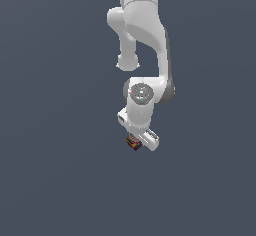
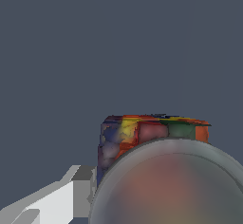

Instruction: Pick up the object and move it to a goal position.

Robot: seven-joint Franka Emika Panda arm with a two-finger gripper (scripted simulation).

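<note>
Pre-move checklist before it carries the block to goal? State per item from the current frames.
1. Block at the gripper: ok. The object sits right under the hand in the exterior view and shows in the lower middle of the wrist view.
2. Grip closed on the object: cannot tell. Only one pale finger shows beside it; contact is not visible.
3. Object off the surface: cannot tell. The plain grey background shows no shadow or edge.
4. Goal position located: not ok. No marker appears in either view.
5. Path free of other items: ok as far as seen; nothing else appears in either frame.
6. Wrist camera view: not ok. A pale rounded shape in front of the object blocks much of it.
</note>
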